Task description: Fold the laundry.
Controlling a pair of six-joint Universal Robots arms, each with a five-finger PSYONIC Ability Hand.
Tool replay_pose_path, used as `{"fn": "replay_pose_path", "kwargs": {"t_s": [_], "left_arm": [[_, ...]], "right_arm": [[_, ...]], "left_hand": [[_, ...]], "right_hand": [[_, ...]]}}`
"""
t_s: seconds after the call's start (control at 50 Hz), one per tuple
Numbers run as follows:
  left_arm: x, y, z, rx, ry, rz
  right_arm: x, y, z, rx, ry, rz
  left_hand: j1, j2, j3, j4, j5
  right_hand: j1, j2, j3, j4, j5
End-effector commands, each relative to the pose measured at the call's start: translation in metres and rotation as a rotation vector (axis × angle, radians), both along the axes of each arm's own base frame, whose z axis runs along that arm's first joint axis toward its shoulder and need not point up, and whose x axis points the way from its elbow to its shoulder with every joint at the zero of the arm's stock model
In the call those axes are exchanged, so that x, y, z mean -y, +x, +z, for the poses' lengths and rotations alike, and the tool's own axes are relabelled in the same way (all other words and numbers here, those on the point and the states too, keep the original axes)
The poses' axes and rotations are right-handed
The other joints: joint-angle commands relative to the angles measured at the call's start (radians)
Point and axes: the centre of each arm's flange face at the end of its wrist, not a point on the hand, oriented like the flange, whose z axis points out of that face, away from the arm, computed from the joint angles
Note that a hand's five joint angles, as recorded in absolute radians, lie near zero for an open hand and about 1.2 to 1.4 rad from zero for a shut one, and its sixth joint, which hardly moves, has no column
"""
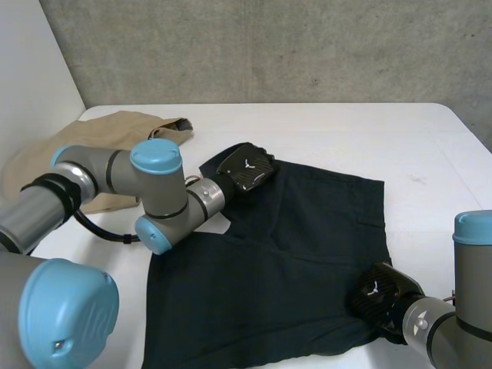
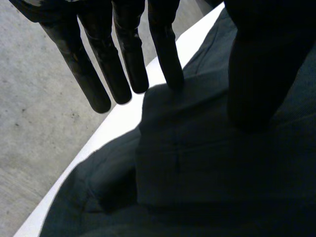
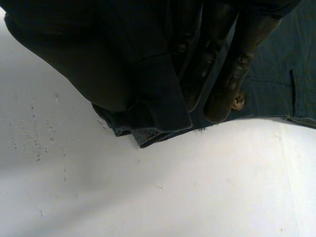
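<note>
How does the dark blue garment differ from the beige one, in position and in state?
The dark blue garment lies spread out mid-table; the beige garment lies bunched at the far left corner. The left hand rests on the dark blue garment's far corner and the right hand pinches its near right corner; no hand touches the beige garment. Both lie on the white table.

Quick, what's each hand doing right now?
Left hand: open, fingers straight at an edge of the dark cloth.
Right hand: shut on a corner of the dark cloth.

One dark garment [image 1: 292, 246], one tan garment [image 1: 108, 134], one white table [image 1: 346, 131].
</note>
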Motion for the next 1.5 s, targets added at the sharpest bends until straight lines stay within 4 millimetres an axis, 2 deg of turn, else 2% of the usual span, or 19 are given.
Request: {"fn": "replay_pose_path", "kwargs": {"t_s": [0.02,0.16,0.24,0.32,0.4,0.5,0.58,0.72,0.78,0.88,0.98,1.3,1.34,1.38,1.4,1.44,1.46,1.48,1.5], "left_arm": [[0.003,0.000,-0.012,0.013,0.020,0.004],[0.005,0.002,-0.014,0.017,0.022,0.016],[0.008,0.005,-0.015,0.025,0.020,0.044],[0.011,0.011,-0.012,0.059,-0.009,0.121],[0.012,0.016,0.006,0.117,-0.141,0.169],[0.009,0.026,0.015,0.212,-0.285,0.233],[0.003,0.038,0.029,0.267,-0.339,0.290],[-0.016,0.057,0.050,0.306,-0.324,0.358],[-0.023,0.062,0.050,0.328,-0.308,0.384],[-0.036,0.075,0.039,0.413,-0.245,0.474],[-0.050,0.077,0.031,0.487,-0.200,0.500],[-0.052,0.080,0.027,0.477,-0.151,0.560],[-0.057,0.078,0.026,0.449,-0.127,0.557],[-0.059,0.076,0.029,0.421,-0.112,0.560],[-0.060,0.076,0.031,0.378,-0.086,0.571],[-0.060,0.078,0.042,0.314,-0.065,0.589],[-0.061,0.079,0.052,0.276,-0.059,0.598],[-0.062,0.083,0.069,0.200,-0.040,0.618],[-0.065,0.085,0.076,0.167,-0.027,0.626]], "right_arm": [[0.002,-0.001,-0.001,0.003,-0.005,-0.005],[0.002,0.000,-0.002,0.003,-0.005,-0.005],[0.002,0.000,-0.002,0.002,-0.004,-0.005],[0.002,-0.001,-0.002,0.001,-0.004,-0.006],[0.002,-0.001,-0.002,0.001,-0.004,-0.006],[0.001,0.000,-0.003,0.001,-0.003,-0.004],[0.000,-0.001,-0.003,-0.001,0.002,-0.003],[-0.001,0.000,-0.004,-0.002,0.003,0.001],[-0.002,0.000,-0.004,-0.002,0.003,0.003],[-0.002,0.000,-0.004,-0.003,0.006,0.001],[-0.004,0.000,-0.005,-0.004,0.010,0.005],[-0.004,-0.001,-0.006,-0.006,0.015,-0.002],[-0.003,-0.002,-0.005,-0.005,0.012,-0.003],[0.000,-0.002,-0.005,0.001,0.001,-0.010],[0.001,-0.001,-0.004,0.007,-0.006,-0.012],[0.005,0.001,-0.002,0.032,-0.024,-0.026],[0.006,0.002,-0.001,0.041,-0.029,-0.032],[0.007,0.002,-0.001,0.049,-0.032,-0.039],[0.010,0.003,0.001,0.066,-0.038,-0.051]], "left_hand": [[0.268,0.287,0.289,0.286,0.291],[0.482,0.502,0.504,0.500,0.506],[0.687,0.707,0.709,0.705,0.711],[0.697,0.716,0.718,0.714,0.720],[0.697,0.716,0.718,0.714,0.720],[0.697,0.716,0.718,0.714,0.720],[0.697,0.716,0.718,0.714,0.720],[0.697,0.716,0.718,0.714,0.720],[0.697,0.716,0.718,0.714,0.720],[0.697,0.716,0.718,0.714,0.720],[0.697,0.716,0.718,0.714,0.720],[0.697,0.716,0.718,0.714,0.720],[0.045,0.065,0.067,0.063,0.069],[-0.384,-0.365,-0.363,-0.366,-0.361],[-0.525,-0.506,-0.504,-0.507,-0.502],[-0.507,-0.487,-0.485,-0.489,-0.483],[-0.510,-0.490,-0.488,-0.492,-0.486],[-0.504,-0.484,-0.482,-0.486,-0.480],[-0.501,-0.481,-0.480,-0.483,-0.477]], "right_hand": [[0.411,0.225,0.213,0.203,0.230],[0.411,0.225,0.213,0.203,0.230],[0.411,0.225,0.213,0.203,0.230],[0.411,0.225,0.213,0.203,0.230],[0.411,0.225,0.213,0.203,0.230],[0.411,0.225,0.213,0.203,0.230],[0.411,0.225,0.213,0.203,0.230],[0.411,0.225,0.213,0.203,0.230],[0.411,0.225,0.213,0.203,0.230],[0.411,0.225,0.213,0.203,0.230],[0.411,0.225,0.213,0.203,0.230],[0.411,0.225,0.213,0.203,0.230],[0.411,0.225,0.213,0.203,0.230],[0.411,0.225,0.213,0.203,0.230],[0.411,0.225,0.213,0.203,0.230],[0.411,0.225,0.213,0.203,0.230],[0.411,0.225,0.213,0.203,0.230],[0.411,0.225,0.213,0.203,0.230],[0.411,0.225,0.213,0.203,0.230]]}}
